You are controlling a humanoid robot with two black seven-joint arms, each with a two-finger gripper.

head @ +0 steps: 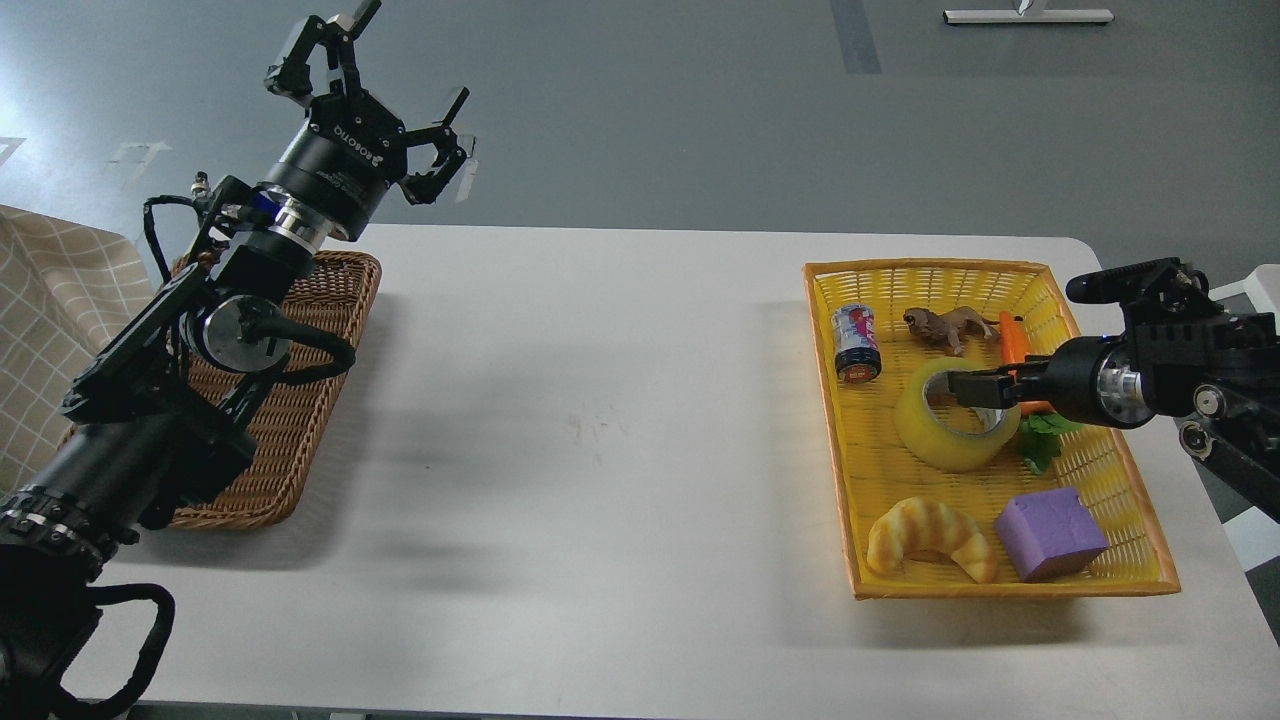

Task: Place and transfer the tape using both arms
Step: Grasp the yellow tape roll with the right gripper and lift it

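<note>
The tape (945,438), a wide roll of translucent yellow tape with a grey-white core, lies flat in the yellow basket (1120,470) at the right. My right gripper (962,385) reaches in from the right and its tip sits over the roll's hole, at the far rim. It is seen side-on as one dark bar, so its fingers cannot be told apart. My left gripper (395,85) is open and empty, raised high above the far end of the brown wicker basket (300,400) at the left.
The yellow basket also holds a small can (856,343), a toy animal (948,325), a toy carrot (1015,345) with green leaves, a croissant toy (930,538) and a purple block (1050,533). A checked cloth (50,310) lies at the far left. The white table (600,420) lies between the baskets.
</note>
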